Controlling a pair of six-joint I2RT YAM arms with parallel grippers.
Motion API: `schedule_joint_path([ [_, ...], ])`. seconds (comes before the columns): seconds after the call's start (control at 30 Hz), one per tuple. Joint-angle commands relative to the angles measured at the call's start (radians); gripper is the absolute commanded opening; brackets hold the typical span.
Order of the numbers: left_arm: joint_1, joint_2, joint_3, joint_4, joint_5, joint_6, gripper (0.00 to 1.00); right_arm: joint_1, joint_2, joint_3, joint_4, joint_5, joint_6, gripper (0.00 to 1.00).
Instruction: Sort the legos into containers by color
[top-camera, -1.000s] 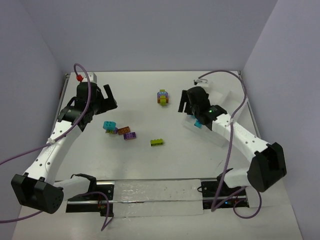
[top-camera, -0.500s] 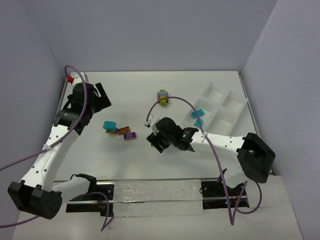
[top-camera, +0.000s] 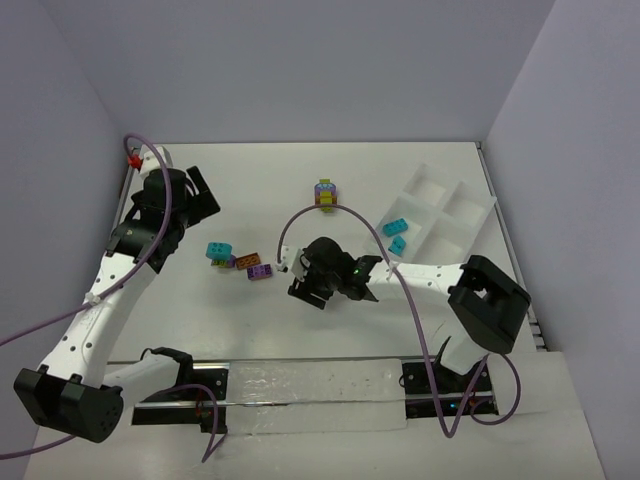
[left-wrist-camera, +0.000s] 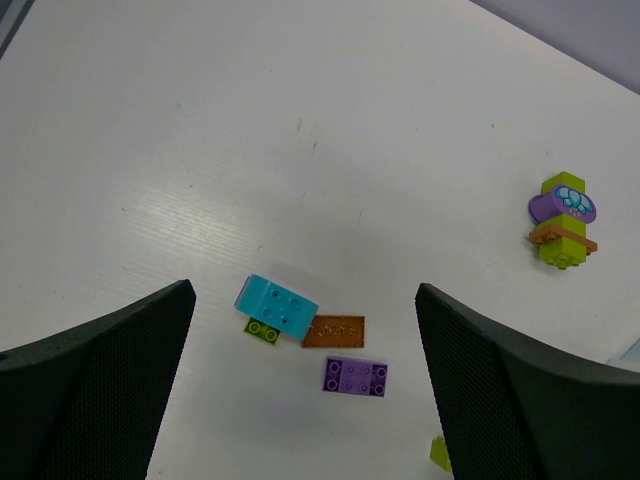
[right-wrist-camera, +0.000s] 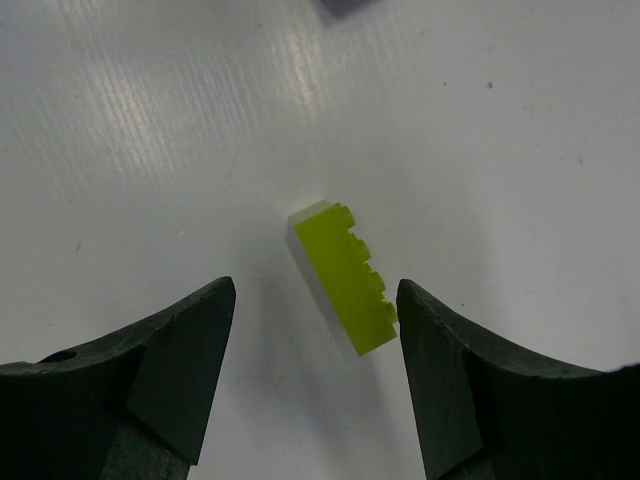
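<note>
1. The top view looks from above the near edge down on the whole bench (top-camera: 270, 180).
2. The left wrist view, from higher up, shares the purple brick (left-wrist-camera: 355, 376) with it.
3. The right wrist view looks down very near the bench middle.

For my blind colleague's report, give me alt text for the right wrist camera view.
A lime green brick lies on the white table between the open jaws of the right gripper, touching neither.

From above the right gripper (top-camera: 305, 287) hides the lime brick (right-wrist-camera: 345, 300); its wrist view crops a purple brick (right-wrist-camera: 342, 5)
</note>
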Motion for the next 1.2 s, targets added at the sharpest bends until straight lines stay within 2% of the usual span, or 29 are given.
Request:
schedule_joint_path([
  [0.0, -0.002, -0.042, -0.003, 0.05, -0.021, -0.003, 0.99, 0.005, 0.032, 0.071, -0.025, -0.018, -0.036, 0.74],
  [0.2, -0.002, -0.023, 0.009, 0.033, -0.037, -0.001, 0.99, -0.025, 0.11, 0.143, -0.072, -0.033, 0.026, 0.74],
  [0.57, -0.002, -0.019, 0.004, 0.039, -0.022, -0.002, 0.99, -0.041, 0.139, 0.129, -0.068, -0.008, 0.034, 0.7],
  [0.77, -0.002, -0.014, 0.005, 0.042, -0.013, -0.003, 0.99, -0.045, 0.151, 0.145, -0.091, -0.004, 0.047, 0.63],
  [1.03, -0.002, -0.017, 0.004, 0.045, -0.011, -0.004, 0.99, -0.045, 0.144, 0.148, -0.119, 0.036, 0.062, 0.61],
  [1.1, -0.002, -0.016, 0.004, 0.047, -0.007, -0.004, 0.99, -0.045, 0.143, 0.147, -0.12, 0.04, 0.065, 0.58],
  [1.17, -0.002, -0.016, 0.002, 0.048, -0.002, -0.004, 0.99, -0.052, 0.148, 0.153, -0.123, 0.034, 0.083, 0.51],
])
